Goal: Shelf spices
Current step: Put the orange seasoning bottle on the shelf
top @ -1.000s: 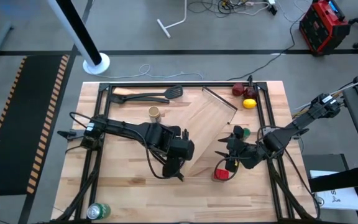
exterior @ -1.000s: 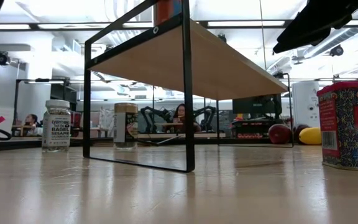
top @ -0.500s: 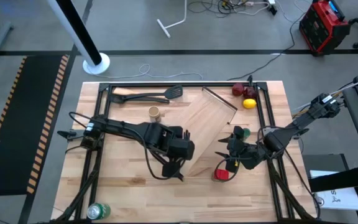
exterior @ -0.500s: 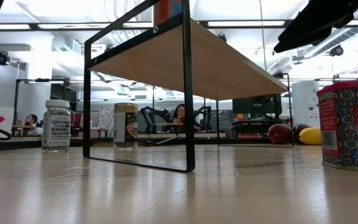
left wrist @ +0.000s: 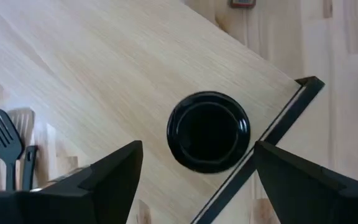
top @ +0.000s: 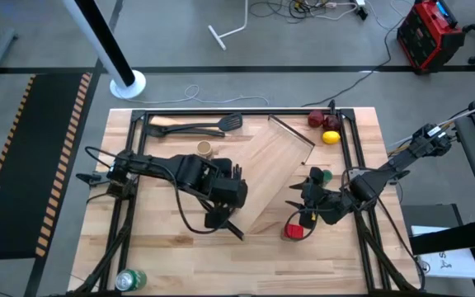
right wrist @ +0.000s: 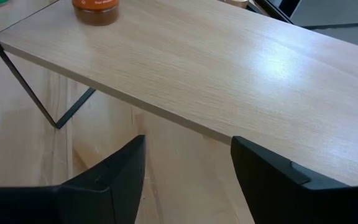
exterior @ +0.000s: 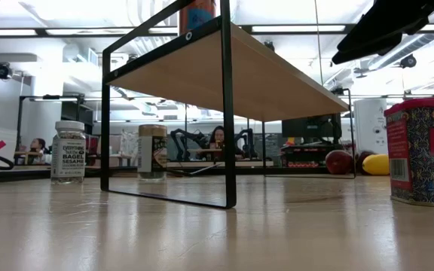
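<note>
The shelf (top: 272, 169) is a pale board on thin black legs, standing slantwise at mid-table. A black-capped jar (left wrist: 209, 130) with orange contents (right wrist: 96, 9) stands upright on the board near its near-left corner bar (left wrist: 306, 84). My left gripper (top: 221, 202) hangs open above the jar, one finger on either side of it and clear of it. My right gripper (top: 298, 200) is open at the shelf's right side, pointing at the board's edge (right wrist: 185, 127). Around it are a red tin (top: 293, 231), a green jar (top: 326, 176) and a tan cylinder (top: 204, 149). A white-capped jar (exterior: 68, 153) stands on the table.
Two black spatulas (top: 196, 128) lie at the far left inside the black tube frame (top: 237, 113). A dark red fruit (top: 316, 120) and a lemon (top: 330, 137) sit at the far right. A green can (top: 130, 280) lies at the near left edge.
My left gripper has drawn back toward the table's left edge, off the shelf's near-left corner. The black-capped jar stays standing on the board. The right arm has kept still.
</note>
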`<state>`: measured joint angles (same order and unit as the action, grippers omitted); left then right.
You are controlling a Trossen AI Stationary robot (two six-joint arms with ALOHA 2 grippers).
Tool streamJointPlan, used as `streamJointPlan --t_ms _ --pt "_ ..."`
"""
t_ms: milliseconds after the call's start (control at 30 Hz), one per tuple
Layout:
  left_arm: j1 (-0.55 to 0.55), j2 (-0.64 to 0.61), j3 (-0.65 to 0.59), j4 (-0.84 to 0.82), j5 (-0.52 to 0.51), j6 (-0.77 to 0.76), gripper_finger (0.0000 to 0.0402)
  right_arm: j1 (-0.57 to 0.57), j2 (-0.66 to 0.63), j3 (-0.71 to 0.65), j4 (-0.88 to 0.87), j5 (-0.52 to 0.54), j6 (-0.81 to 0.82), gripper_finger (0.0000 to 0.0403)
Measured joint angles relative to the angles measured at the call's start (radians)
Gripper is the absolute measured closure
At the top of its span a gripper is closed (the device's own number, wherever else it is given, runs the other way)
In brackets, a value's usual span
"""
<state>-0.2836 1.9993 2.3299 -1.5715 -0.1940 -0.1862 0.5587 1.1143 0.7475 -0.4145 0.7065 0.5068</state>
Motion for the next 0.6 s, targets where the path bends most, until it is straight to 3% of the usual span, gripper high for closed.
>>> streamJointPlan --t_ms 333,600 --pt "-0.017 -0.043 -0.019 0.000 0.001 -0.102 0.0114 0.002 0.000 -0.012 0.000 -0.007 0.011 0.0176" --pt "-0.017 -0.085 -0.167 0.000 -0.004 -0.140 0.0127 0.007 0.000 -0.022 0.000 -0.009 0.024 0.0189"
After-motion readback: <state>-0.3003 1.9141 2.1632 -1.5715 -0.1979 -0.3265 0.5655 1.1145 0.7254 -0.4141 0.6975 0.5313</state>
